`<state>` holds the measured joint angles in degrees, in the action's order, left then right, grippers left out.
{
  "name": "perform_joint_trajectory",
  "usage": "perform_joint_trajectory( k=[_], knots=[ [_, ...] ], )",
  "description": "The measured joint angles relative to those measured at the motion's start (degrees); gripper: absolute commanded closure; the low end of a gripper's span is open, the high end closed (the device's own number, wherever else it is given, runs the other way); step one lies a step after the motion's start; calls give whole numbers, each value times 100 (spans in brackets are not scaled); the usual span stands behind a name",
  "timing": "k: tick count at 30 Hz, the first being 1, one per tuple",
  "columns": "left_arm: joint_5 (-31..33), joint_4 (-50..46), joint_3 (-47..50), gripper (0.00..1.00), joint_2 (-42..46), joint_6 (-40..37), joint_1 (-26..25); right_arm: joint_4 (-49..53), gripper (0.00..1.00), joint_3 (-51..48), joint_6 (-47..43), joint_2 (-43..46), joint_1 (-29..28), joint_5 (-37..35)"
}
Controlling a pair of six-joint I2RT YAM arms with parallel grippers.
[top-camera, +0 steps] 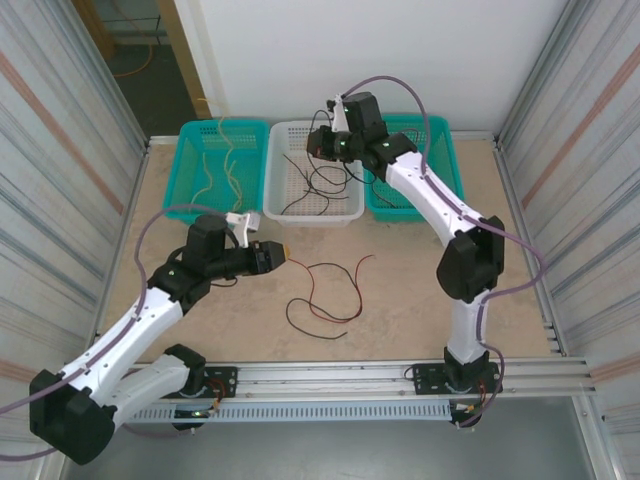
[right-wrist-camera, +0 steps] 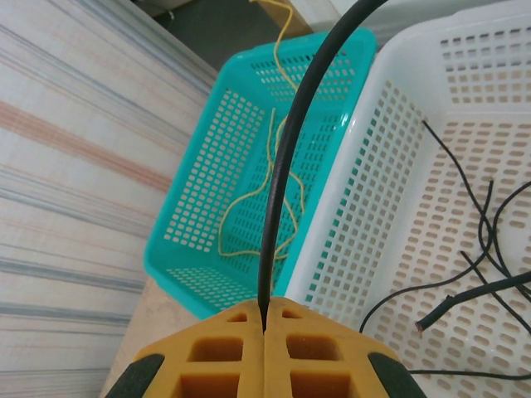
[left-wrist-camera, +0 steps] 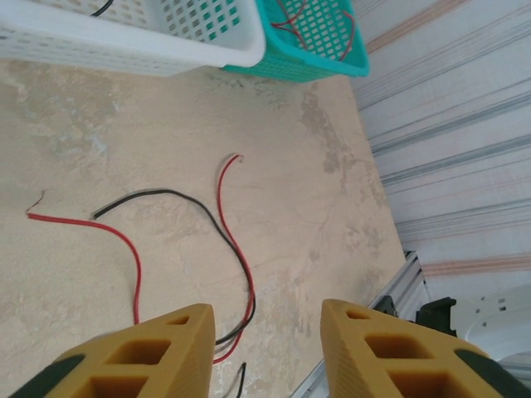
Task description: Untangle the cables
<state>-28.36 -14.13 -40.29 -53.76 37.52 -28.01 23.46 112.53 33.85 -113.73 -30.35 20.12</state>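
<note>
Tabletop (top-camera: 420, 320) carries a white basket (top-camera: 310, 216) at its far edge. A teal basket (top-camera: 212, 214) pressed against the white one's left side holds yellow cables (top-camera: 230, 170). Over the white basket, the right gripper (right-wrist-camera: 264, 319) has its jaws clamped on a black cable (right-wrist-camera: 266, 249). On the near side of that basket, the left gripper (left-wrist-camera: 265, 332) hangs with jaws apart, gripping nothing, close by loose red and black cables (left-wrist-camera: 238, 249) lying on the table.

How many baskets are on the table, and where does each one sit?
3: left teal basket, far left, holding yellow cables; white basket, middle, holding black cables; right teal basket, far right, partly behind the right arm.
</note>
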Motion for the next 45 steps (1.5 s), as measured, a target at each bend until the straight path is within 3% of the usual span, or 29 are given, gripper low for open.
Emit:
perform_joint_trajectory(
  k=[2,6,8,9,15,18,27,33,39,45],
  knots=[
    [50,-87,39,50,-87,-17,2,48,64,87,-13,-173,-4,96],
    [109,-247,70,44,-363,-42,2,181,54,96,-2,-317,-7,140],
    [127,-254,94,42,-531,-44,2,240,43,92,-24,-313,-20,140],
    [133,-254,111,42,-603,-44,2,225,41,76,-26,-289,-28,131],
    [153,-199,144,40,-1233,-44,-46,199,39,-833,-155,446,-267,-87],
    [258,-162,142,45,-1574,-72,-168,105,38,-1659,-221,1174,-527,-284],
    [839,-601,35,61,-2476,-496,-1069,-127,38,-3788,-251,3191,-1172,-1071],
    [1543,-1215,-280,62,-2905,-686,-1655,-243,38,-4970,55,3910,-1196,-1416],
    [2286,-1705,-916,65,-3646,-758,-2070,-212,37,-5399,240,4295,-1198,-1593],
    [2793,-2074,-1156,60,-3869,-800,-2210,-201,37,-5495,328,4758,-1191,-1729]
  ],
)
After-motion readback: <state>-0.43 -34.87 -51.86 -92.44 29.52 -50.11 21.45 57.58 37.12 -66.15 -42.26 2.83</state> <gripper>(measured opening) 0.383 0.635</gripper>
